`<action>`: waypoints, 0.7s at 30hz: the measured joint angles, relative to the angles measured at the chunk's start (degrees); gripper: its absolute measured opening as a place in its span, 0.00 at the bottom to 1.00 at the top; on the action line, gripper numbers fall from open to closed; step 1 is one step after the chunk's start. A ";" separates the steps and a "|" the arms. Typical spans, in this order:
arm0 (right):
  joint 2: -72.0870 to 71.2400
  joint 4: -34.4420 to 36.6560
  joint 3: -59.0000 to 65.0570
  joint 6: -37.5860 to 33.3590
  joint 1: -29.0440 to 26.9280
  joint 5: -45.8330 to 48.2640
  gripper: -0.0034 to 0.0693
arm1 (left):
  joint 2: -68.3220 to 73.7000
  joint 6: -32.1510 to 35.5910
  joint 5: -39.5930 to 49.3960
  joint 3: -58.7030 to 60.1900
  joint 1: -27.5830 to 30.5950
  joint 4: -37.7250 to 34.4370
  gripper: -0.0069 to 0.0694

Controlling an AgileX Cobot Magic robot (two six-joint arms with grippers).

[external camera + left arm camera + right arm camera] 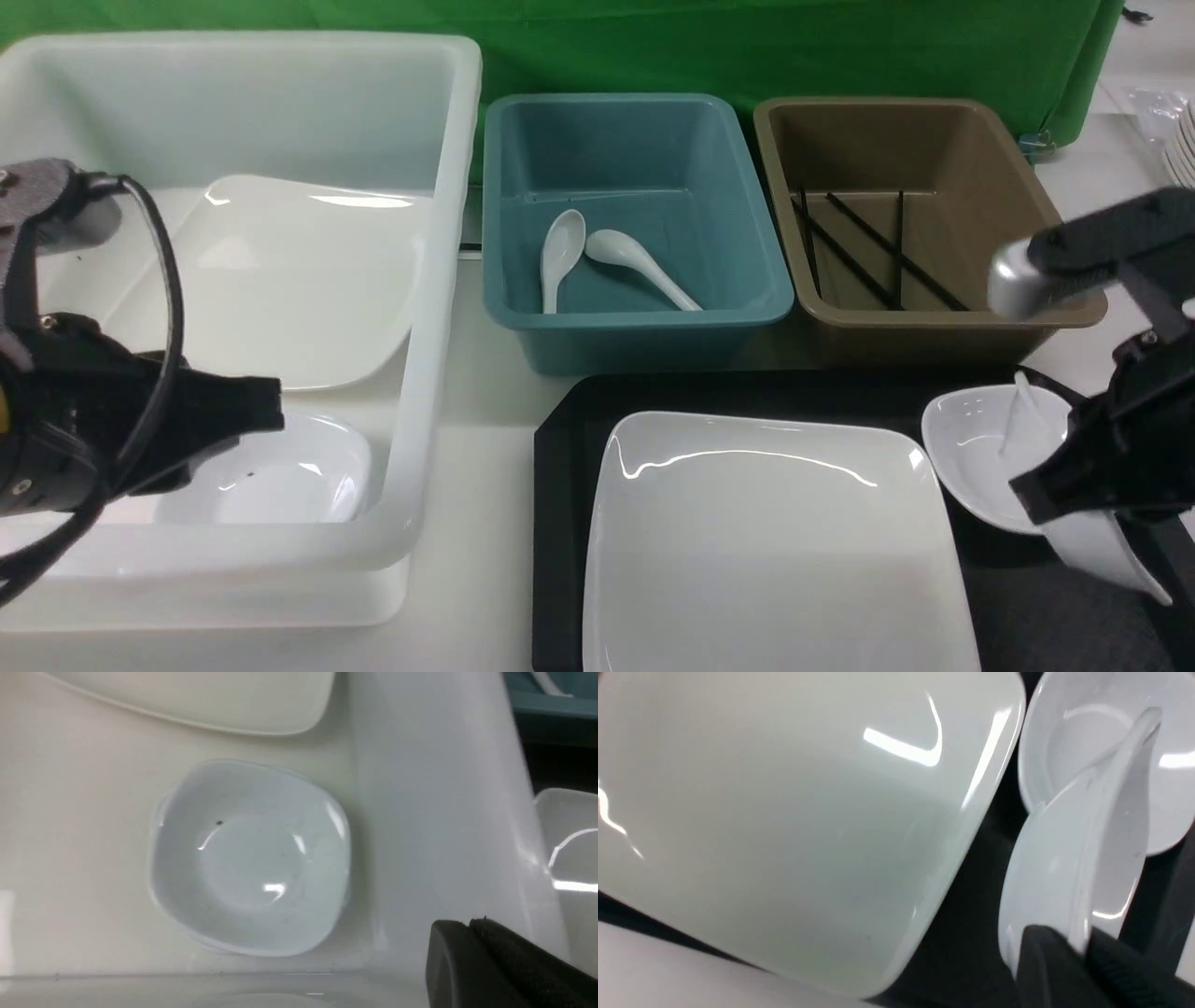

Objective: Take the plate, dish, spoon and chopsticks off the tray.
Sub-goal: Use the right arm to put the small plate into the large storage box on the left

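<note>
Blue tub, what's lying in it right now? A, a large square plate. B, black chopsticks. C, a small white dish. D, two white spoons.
D: two white spoons lie on the floor of the blue tub, their bowls close together.

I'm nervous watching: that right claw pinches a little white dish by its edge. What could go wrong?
The right gripper holds the small dish only by its glossy rim, tilted, so it might slip. It hangs close to a second dish and the plate on the tray; lifting could knock them.
</note>
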 joint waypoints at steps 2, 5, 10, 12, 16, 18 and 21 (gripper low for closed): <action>0.26 0.26 -3.38 -1.07 0.00 0.33 0.14 | 0.71 0.84 0.05 0.00 3.37 -0.65 0.10; 1.14 2.38 -8.33 -4.07 0.00 0.18 0.14 | 1.08 2.81 -0.01 0.00 9.48 -2.12 0.10; 8.30 16.67 -22.19 -16.51 0.41 -0.84 0.14 | 1.17 13.79 0.09 0.00 29.61 -11.58 0.10; 10.75 19.09 -25.48 -18.50 1.35 -0.98 0.14 | 0.91 16.04 0.17 0.00 32.84 -13.62 0.10; 20.77 22.00 -37.37 -23.45 7.83 -2.53 0.14 | -1.07 22.47 0.23 0.00 42.07 -21.13 0.10; 26.40 22.48 -43.34 -24.48 11.35 -3.89 0.14 | -1.64 24.01 0.29 0.00 43.40 -23.30 0.10; 34.83 22.90 -51.75 -25.66 15.65 -6.44 0.14 | -1.82 25.41 0.89 0.00 43.98 -24.87 0.10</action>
